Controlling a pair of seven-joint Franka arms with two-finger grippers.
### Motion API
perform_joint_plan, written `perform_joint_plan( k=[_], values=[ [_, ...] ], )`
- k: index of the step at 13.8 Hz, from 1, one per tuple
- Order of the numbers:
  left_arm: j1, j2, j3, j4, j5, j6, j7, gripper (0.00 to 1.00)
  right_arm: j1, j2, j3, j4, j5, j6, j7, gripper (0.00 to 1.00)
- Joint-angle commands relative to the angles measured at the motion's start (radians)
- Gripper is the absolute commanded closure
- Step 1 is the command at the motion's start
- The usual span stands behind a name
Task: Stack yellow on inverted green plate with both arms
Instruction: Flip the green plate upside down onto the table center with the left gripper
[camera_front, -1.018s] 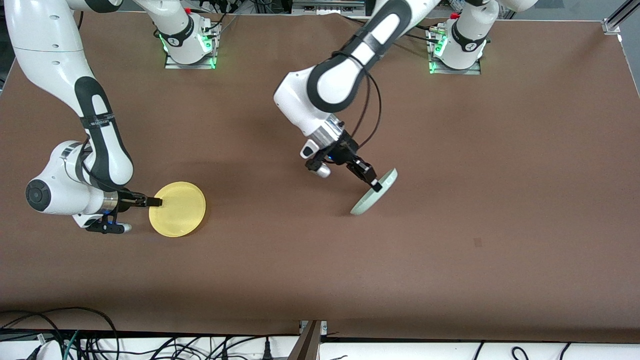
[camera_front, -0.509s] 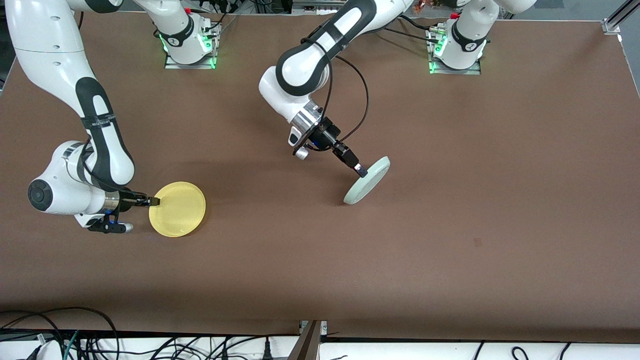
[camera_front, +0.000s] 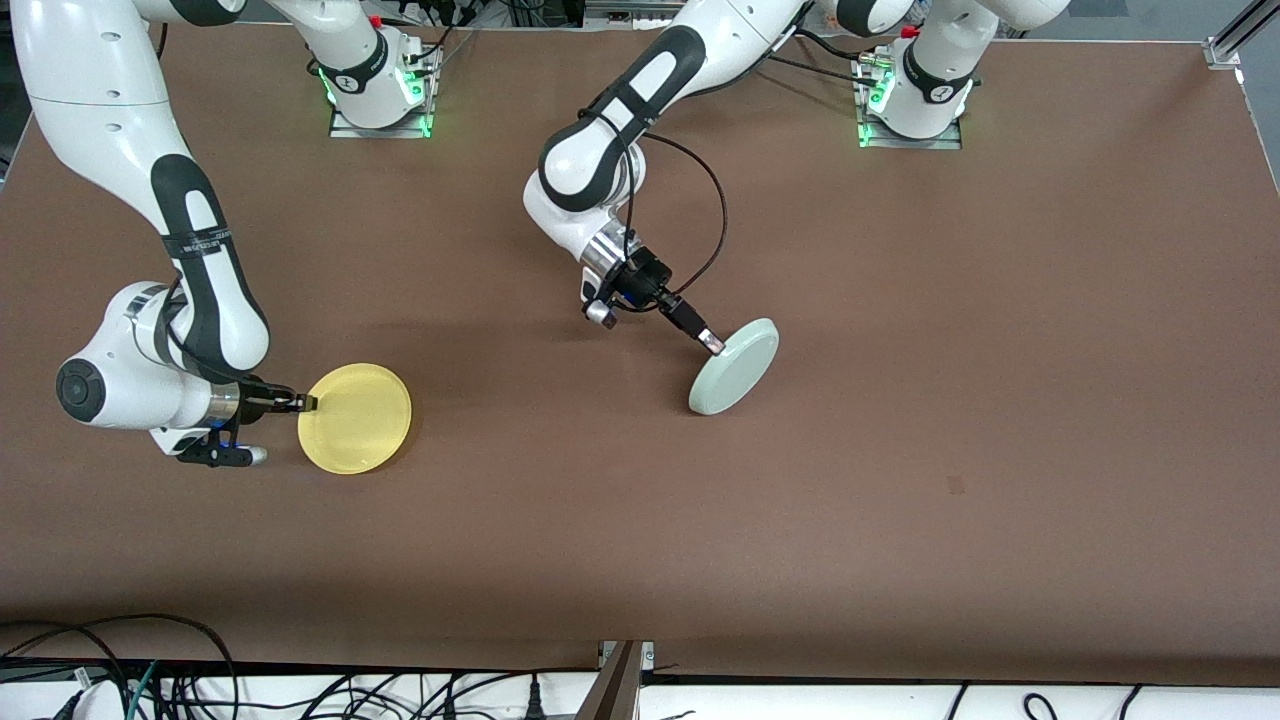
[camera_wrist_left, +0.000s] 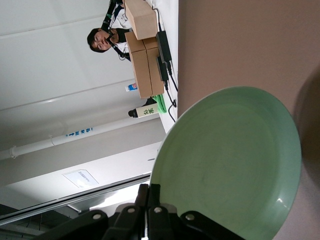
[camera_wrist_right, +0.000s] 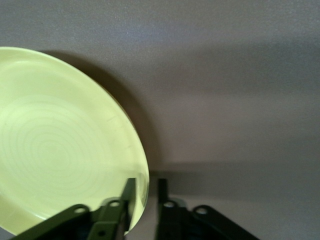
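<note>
While the left gripper (camera_front: 712, 343) pinches the rim of the green plate (camera_front: 735, 367), the plate tilts steeply, its lower edge on the brown table (camera_front: 900, 450). Toward the right arm's end from it, the right gripper (camera_front: 306, 403) is closing on the yellow plate's (camera_front: 356, 418) rim.

Both arms are glossy white, built from rounded jointed segments with black bands set into the links. The left arm (camera_front: 640, 110) carries a loose black cable looping beside its wrist, a silver ring above its black gripper (camera_front: 711, 343) and a small white camera pod. The right arm (camera_front: 150, 250) bears small printed lettering on 1 black band. Green lights glow at the 2 bases on metal plates near the worktop's top edge.
</note>
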Motion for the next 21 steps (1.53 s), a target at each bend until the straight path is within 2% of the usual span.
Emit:
perform_joint_plan(
  k=[1, 2, 3, 4, 6, 9, 12, 15, 18, 21],
  values=[
    [-0.030, 0.032, 0.014, 0.043, 0.017, -0.021, -0.032, 1.00, -0.002, -0.002, 0.004, -0.012, 0.024, 0.013, -0.026, 0.88],
    [-0.047, 0.039, 0.014, 0.041, 0.017, -0.022, -0.041, 0.89, -0.002, -0.002, 0.004, -0.012, 0.024, 0.013, -0.026, 0.90],
    [-0.056, 0.040, 0.012, 0.041, 0.015, -0.022, -0.041, 0.63, -0.002, -0.002, 0.005, -0.012, 0.024, 0.013, -0.026, 0.91],
    [-0.064, 0.038, 0.009, 0.039, 0.006, -0.021, -0.037, 0.01, -0.002, 0.000, 0.004, -0.012, 0.024, 0.013, -0.026, 0.93],
    [-0.088, 0.046, -0.007, 0.036, 0.006, -0.013, -0.040, 0.00, -0.002, -0.002, 0.004, -0.006, 0.024, 0.011, -0.026, 0.99],
    [-0.116, 0.050, -0.041, 0.046, -0.040, -0.011, -0.097, 0.00, 0.000, -0.014, 0.006, 0.008, 0.050, -0.001, -0.012, 1.00],
    [-0.116, 0.044, -0.101, 0.075, -0.172, 0.010, -0.373, 0.00, 0.000, -0.062, 0.006, 0.017, 0.070, -0.010, -0.024, 1.00],
    [-0.105, 0.035, -0.104, 0.075, -0.320, 0.175, -0.628, 0.00, 0.000, -0.076, 0.004, 0.115, 0.070, -0.157, -0.026, 1.00],
    [-0.014, 0.003, -0.109, 0.076, -0.402, 0.327, -0.705, 0.00, -0.002, -0.085, -0.001, 0.207, 0.070, -0.304, -0.023, 1.00],
    [0.159, -0.081, -0.115, 0.102, -0.649, 0.418, -0.606, 0.00, -0.002, -0.123, -0.001, 0.235, 0.067, -0.383, -0.026, 1.00]
  ],
)
